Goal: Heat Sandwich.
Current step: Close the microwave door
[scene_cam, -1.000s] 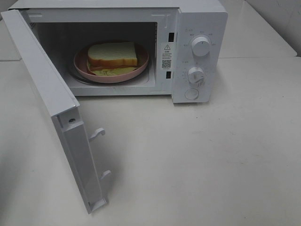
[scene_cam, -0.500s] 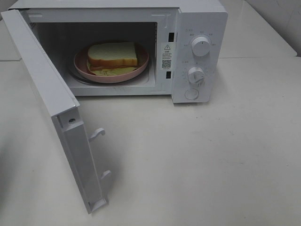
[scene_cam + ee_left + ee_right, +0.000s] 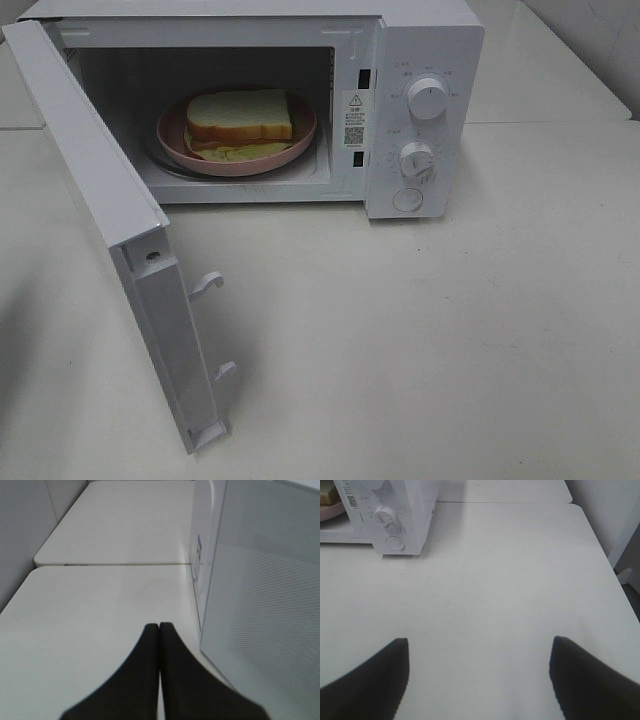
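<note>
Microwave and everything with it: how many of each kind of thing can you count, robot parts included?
Microwave: 1
Pink plate: 1
Sandwich: 1
Knobs: 2, the upper knob and the lower knob
Round button: 1
Grippers: 2, the left gripper and the right gripper
Total: 8

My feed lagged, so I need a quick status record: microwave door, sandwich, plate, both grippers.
microwave door: wide open, swung out to the left
sandwich: on the plate, inside the microwave
plate: pink, round, on the cavity floor
left gripper: shut, holding nothing, beside the door's outer face
right gripper: open, empty, above bare table to the right of the microwave
heating step: not yet done, door not closed
</note>
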You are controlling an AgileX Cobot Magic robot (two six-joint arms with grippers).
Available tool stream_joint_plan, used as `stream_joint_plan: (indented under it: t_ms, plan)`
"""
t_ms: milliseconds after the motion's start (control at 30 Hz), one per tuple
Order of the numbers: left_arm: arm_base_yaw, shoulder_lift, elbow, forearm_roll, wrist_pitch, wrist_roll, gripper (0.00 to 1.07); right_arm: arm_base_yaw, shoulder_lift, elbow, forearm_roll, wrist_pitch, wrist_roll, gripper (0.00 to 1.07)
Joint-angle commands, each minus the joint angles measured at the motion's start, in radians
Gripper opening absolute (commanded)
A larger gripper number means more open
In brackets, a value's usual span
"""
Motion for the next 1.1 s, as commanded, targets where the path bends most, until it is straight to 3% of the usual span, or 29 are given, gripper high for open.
stream_joint_plan:
  t_ms: [33,200,300,700,1100]
  plan:
    - [-0.001,0.091,-0.003,0.112,-0.145,-0.089,0.00,-0.008,-0.026,0.001,-0.002,-0.012,0.001,0.75]
    - [-0.005,0.189,-0.041,0.216,-0.204,-0.147,0.00,-0.008,-0.026,0.001,-0.002,-0.012,0.001,0.75]
    - [-0.019,0.225,-0.057,0.232,-0.226,-0.164,0.00,-0.008,-0.026,0.001,-0.002,-0.012,0.001,0.75]
    - [-0.149,0.412,-0.155,0.234,-0.289,-0.162,0.00,-0.008,-0.026,0.001,-0.002,-0.012,0.001,0.75]
    - [-0.252,0.499,-0.240,0.230,-0.287,-0.162,0.00,-0.008,-0.026,0.001,-0.002,-0.012,-0.001,0.75]
